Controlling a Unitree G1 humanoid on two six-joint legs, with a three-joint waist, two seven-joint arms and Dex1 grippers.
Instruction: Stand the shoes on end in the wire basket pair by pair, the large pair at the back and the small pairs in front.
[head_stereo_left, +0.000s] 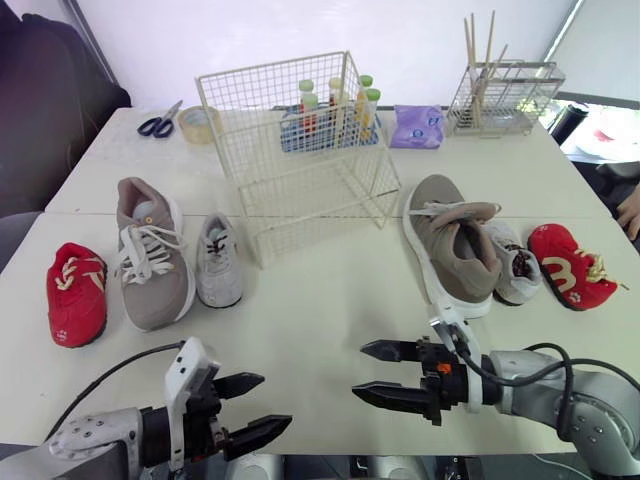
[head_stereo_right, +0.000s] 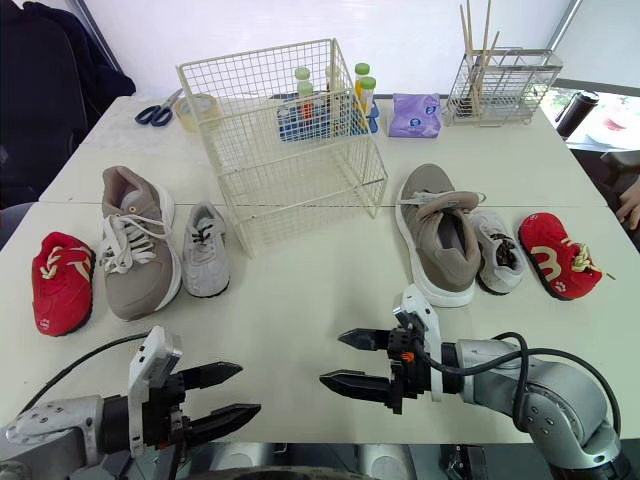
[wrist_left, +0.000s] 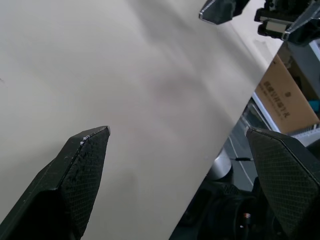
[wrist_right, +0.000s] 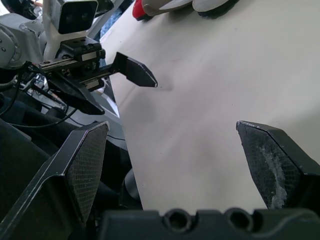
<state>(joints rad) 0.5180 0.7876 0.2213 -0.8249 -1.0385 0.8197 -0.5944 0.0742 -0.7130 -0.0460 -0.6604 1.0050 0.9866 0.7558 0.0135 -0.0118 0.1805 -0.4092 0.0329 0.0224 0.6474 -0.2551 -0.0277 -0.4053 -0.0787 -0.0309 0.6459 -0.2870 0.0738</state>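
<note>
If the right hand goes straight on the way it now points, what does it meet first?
Probably the left hand: the right hand points toward the robot's left, low over the table, and the left hand faces it. Nothing lies between them. Depth is unclear, so it may pass beside.

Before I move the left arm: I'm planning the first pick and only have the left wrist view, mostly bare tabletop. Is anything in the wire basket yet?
Observer: No shoes in the wire basket; all six lie on the table.
Operator: Which shoe is nearest my left gripper?
Observer: The small grey shoe, ahead of the left gripper, beside the large taupe shoe.
Operator: Where is that large one's mate?
Observer: On the table's right half: the other taupe shoe, touching a second grey shoe.
</note>
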